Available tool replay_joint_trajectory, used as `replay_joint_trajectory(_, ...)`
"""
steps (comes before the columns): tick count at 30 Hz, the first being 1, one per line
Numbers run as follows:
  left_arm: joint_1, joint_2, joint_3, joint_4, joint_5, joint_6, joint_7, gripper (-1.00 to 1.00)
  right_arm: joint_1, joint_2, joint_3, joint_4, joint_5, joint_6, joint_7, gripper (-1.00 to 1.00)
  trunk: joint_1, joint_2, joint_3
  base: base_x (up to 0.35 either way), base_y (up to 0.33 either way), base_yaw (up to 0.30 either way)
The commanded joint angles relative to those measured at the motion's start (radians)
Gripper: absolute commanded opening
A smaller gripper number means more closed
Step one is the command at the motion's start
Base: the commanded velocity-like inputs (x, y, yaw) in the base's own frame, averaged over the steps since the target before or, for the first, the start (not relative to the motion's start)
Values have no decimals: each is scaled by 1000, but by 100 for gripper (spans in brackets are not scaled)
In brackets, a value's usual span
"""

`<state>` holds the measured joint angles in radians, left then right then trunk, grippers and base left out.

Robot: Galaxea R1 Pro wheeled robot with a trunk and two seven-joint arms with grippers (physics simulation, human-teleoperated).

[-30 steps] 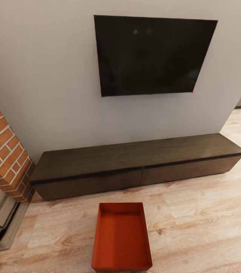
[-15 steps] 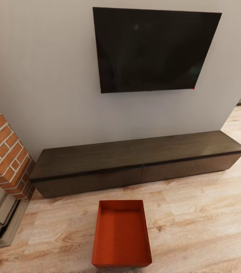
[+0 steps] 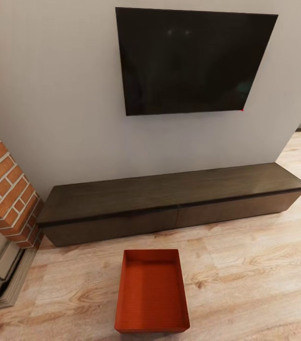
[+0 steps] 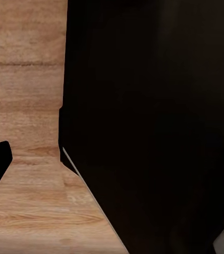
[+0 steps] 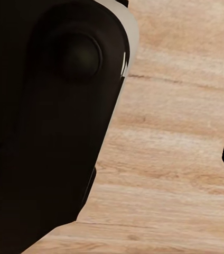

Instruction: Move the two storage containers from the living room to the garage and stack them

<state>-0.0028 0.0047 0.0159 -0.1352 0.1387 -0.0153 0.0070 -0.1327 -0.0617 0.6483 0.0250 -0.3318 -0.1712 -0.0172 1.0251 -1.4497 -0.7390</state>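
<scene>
Nearest the robot, one red-orange bin [image 3: 152,291] sits flat on the light plank floor [image 3: 245,284] of the living room, open side up and empty, its long axis running away from the camera. It lies square and centred ahead, which looks like a deliberate line-up so that an arm can come down on each long wall.

The wrist views show dark robot bodywork against the same planks. A black sliver at the edge of each may be a fingertip, but I cannot tell whether either pair of jaws stands apart or together, nor where the bin lies relative to them. The arms seem tucked low beside the body, a sensible carry for driving.

Beyond the bin, a long dark wood cabinet [image 3: 169,201] runs along the wall, well apart from the bin's far end. To its left stands a brick column [image 3: 6,194]. Above the cabinet hangs a black television [image 3: 190,59], screen off.

The bin, cabinet and television carry no brand, label or writing that can be read. A tiny red dot marks the screen's lower corner.
</scene>
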Motion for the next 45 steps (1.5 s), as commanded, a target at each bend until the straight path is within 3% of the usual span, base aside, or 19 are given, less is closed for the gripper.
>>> replay_joint_trajectory(1,0,0,1,0,7,-2,1,100,-1,0,8,3,-7,-5,0,100,0,0,-1,0,0,0)
replay_joint_trajectory(45,0,0,-2,-6,-1,2,2,100,-1,-2,20,-13,9,-9,-6,100,0,0,-1,0,0,0)
